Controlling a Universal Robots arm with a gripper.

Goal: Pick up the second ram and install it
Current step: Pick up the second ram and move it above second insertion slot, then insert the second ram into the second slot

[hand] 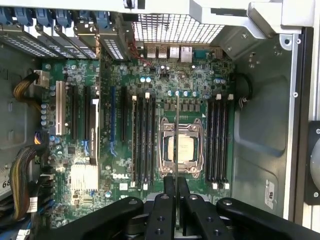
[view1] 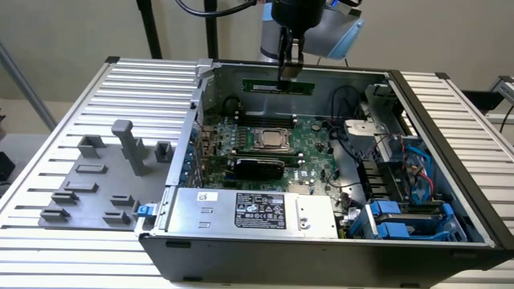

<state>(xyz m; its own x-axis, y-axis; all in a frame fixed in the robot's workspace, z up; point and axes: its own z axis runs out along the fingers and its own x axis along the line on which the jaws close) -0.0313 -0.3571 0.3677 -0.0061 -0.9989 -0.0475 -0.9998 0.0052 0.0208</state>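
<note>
**Inspector:** State of the gripper [view1: 289, 73]?

**Operator:** Closed narrow on the second ram [view1: 261, 87]. The 2 fingers pinch the stick's upper edge near its middle, and the green board hangs directly below them. In the wrist view the gripper [hand: 176, 189] has the second ram [hand: 177, 130] running straight out from between the fingers, seen edge-on as a thin line.

**Inspector:** Where is the stick relative to the machine?

**Operator:** It is in the air over the open computer case [view1: 321, 256], well clear of the motherboard [view1: 313, 135] and touching nothing but the gripper. The grey fixture blocks [view1: 124, 144] on the slatted surface [view1: 72, 96] lie well apart, toward the exterior view's left.

**Inspector:** Long axis?

**Operator:** Level, running across the exterior view from left to right. That matches the black slot rails [view1: 265, 118], so I judge the stick parallel to them. In the wrist view its edge lines up over the processor socket [hand: 180, 148], between the 2 banks of rails [hand: 142, 140], not over any 1 slot.

**Inspector:** Are the slots occupied?

**Operator:** Most look empty.
</note>
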